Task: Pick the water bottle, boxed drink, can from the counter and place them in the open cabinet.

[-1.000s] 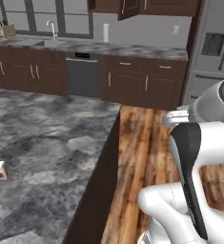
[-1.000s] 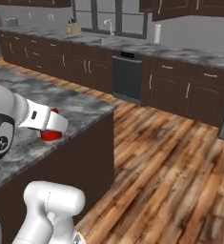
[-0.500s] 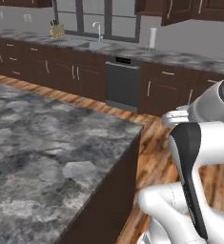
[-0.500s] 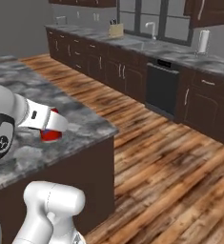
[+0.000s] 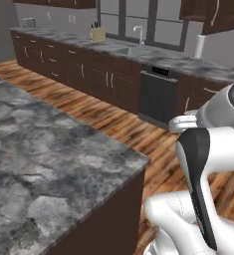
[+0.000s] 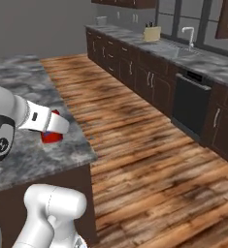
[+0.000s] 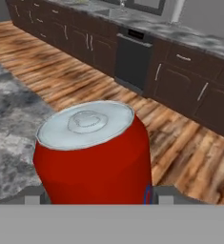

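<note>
Left base view looks over the counter (image 5: 49, 164), a grey marbled slab on dark fronts, and past its corner the wooden floor (image 5: 113, 119) runs to a far row of brown cabinets with a sink (image 5: 131, 50), a knife block (image 5: 97, 34) and a dishwasher (image 5: 158, 97); the white arm (image 5: 208, 164) rises just beside the counter corner. Right base view shows the same counter (image 6: 18, 145) from the other side, and here the can (image 6: 51, 135) appears as a red patch at the end of the white forearm, above the counter surface near its edge; I cannot tell from this view if it touches the stone or is lifted a little. Hand view gives the can (image 7: 92, 152) very close: it stands between the two light grey tips of the gripper (image 7: 94, 198), one tip on each side of its lower wall, so the claw seems clamped on the can, with the jaws kept wide because the body is wide. Its long axis is upright, the silver top is turned up and slightly toward the camera, and the bluish mark is at its lower side. I judge it is held vertical like this so it can later be put standing on the cabinet shelf.
</note>
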### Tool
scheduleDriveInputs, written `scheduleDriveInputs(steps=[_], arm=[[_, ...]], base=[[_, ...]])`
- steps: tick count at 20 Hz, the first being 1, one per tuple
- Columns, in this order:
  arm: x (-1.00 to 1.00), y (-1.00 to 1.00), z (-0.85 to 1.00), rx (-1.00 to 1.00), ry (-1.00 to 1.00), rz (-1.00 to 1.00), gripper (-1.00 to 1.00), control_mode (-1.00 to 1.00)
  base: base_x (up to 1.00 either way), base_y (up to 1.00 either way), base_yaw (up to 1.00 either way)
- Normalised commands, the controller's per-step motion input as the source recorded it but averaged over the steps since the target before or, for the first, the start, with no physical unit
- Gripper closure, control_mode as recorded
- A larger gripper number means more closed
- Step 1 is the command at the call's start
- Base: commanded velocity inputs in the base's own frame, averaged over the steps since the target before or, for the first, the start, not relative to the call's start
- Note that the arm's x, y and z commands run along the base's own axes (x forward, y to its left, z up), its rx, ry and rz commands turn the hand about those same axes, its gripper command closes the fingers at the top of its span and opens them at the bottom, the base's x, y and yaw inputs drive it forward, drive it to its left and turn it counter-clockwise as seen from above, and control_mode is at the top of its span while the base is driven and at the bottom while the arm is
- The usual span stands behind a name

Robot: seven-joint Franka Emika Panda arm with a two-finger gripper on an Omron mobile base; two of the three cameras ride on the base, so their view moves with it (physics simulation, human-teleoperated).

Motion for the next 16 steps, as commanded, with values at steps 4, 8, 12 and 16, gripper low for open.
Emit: scheduleDriveInputs(steps=[4, 8, 12, 16], arm=[[0.0, 0.0, 0.0, 0.0, 0.0, 0.0, 1.0, 1.0], [0.0, 0.0, 0.0, 0.0, 0.0, 0.0, 1.0, 1.0], [0.0, 0.0, 0.0, 0.0, 0.0, 0.0, 1.0, 1.0], [0.0, 0.0, 0.0, 0.0, 0.0, 0.0, 1.0, 1.0]], base=[[1.0, -0.71, 0.44], [1.0, -0.69, 0.45], [1.0, -0.7, 0.43], [0.39, -0.91, 0.37]])
